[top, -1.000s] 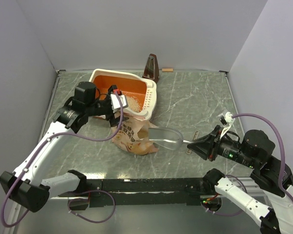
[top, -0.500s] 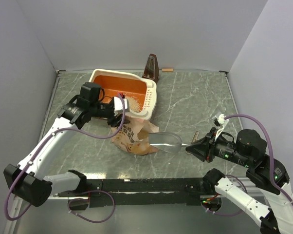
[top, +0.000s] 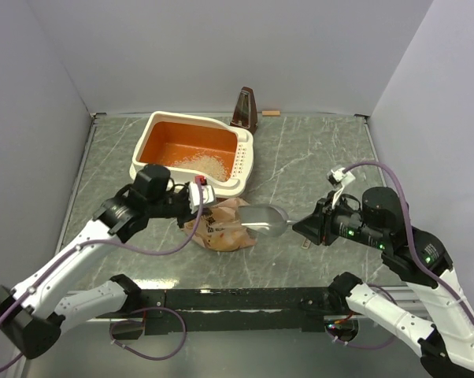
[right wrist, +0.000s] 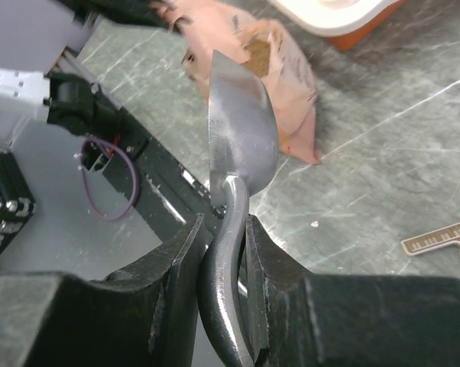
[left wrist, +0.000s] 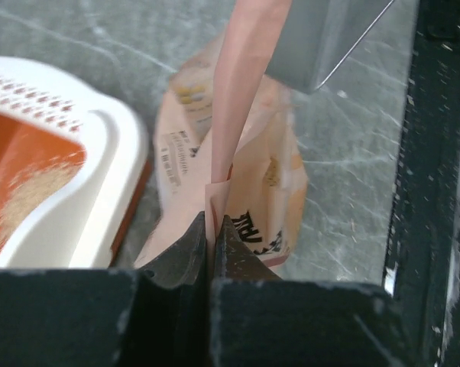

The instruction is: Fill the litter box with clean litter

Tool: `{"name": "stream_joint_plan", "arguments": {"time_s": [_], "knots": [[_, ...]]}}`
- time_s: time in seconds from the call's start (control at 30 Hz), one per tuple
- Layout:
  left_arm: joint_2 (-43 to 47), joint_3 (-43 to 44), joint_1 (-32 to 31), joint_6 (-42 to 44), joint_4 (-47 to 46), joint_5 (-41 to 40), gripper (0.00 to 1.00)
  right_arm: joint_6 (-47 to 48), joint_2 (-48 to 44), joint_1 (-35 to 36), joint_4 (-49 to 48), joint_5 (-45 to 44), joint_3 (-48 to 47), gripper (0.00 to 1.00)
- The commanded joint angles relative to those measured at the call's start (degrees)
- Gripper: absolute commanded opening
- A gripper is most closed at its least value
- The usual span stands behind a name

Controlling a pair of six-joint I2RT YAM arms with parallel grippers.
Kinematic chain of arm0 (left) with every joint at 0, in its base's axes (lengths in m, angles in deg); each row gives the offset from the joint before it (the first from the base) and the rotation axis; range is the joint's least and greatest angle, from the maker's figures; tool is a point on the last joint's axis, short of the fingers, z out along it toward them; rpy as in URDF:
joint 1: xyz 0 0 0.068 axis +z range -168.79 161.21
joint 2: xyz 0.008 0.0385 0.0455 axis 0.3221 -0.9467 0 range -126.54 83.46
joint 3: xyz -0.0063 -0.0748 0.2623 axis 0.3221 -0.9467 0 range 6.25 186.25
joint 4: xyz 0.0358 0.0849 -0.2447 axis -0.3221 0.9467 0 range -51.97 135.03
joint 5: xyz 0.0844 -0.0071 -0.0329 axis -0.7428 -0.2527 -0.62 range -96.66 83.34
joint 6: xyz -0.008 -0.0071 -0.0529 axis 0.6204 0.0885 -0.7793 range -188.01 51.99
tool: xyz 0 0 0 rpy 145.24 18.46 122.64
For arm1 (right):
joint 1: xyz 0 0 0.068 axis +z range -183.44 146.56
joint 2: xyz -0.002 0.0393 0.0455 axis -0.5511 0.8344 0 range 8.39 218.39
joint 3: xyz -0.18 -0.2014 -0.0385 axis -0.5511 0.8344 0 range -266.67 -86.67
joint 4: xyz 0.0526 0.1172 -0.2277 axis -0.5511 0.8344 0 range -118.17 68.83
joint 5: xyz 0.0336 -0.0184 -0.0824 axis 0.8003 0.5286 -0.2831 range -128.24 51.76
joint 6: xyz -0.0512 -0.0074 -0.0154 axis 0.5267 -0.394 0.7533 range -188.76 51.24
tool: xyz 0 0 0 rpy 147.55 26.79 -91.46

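The cream-white litter box (top: 242, 161) with an orange interior stands at the back left and holds a small heap of pale clean litter (top: 206, 164). Just in front of it lies the crinkled tan bag (top: 221, 224). My left gripper (top: 201, 194) is shut on the bag's upper edge (left wrist: 215, 191), pinching the thin film between its fingers. My right gripper (top: 301, 228) is shut on the handle of a metal scoop (top: 264, 218). The scoop's bowl (right wrist: 241, 130) hovers beside the bag (right wrist: 280, 69). The box's slotted rim (left wrist: 100, 176) and litter (left wrist: 31, 206) show in the left wrist view.
A dark brown metronome (top: 244, 109) and a small wooden block (top: 270, 113) stand by the back wall. A small ruler-like tag (right wrist: 444, 238) lies on the marble table right of the scoop. The black rail (top: 237, 299) runs along the near edge.
My left gripper has come down from the litter box rim to the bag and closed on its edge. My right arm has brought the scoop a little leftward, closer to the bag.
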Motion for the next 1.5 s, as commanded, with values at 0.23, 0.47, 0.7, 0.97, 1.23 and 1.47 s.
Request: {"name": "stream_joint_plan", "arguments": {"time_s": [0.23,0.47,0.7,0.97,1.23,1.47], "knots": [[10.36,2.57,-1.61,-13.83,1.10,-23.63,0.01,0.47,3.92,-0.04,-1.11,-4.22,-10.49,0.00],[14.92,3.71,-2.13,-18.75,1.20,-21.61,0.01,0.65,8.84,-0.04,0.74,-2.73,-14.53,0.00],[14.14,8.02,-2.75,-23.23,3.30,-20.12,0.01,1.18,10.96,-0.04,1.54,-1.15,-14.36,0.00],[14.40,6.45,-3.36,-22.54,2.34,-16.09,0.01,2.93,12.97,-0.04,1.01,-1.06,-15.59,0.00],[14.40,0.73,-3.45,-22.27,-1.97,-14.67,0.01,5.04,16.92,-0.04,-1.19,1.14,-15.33,0.00],[14.31,-1.11,-3.45,-22.27,-4.78,-12.83,0.01,5.83,20.70,0.84,-1.37,3.16,-15.76,0.00]]}}
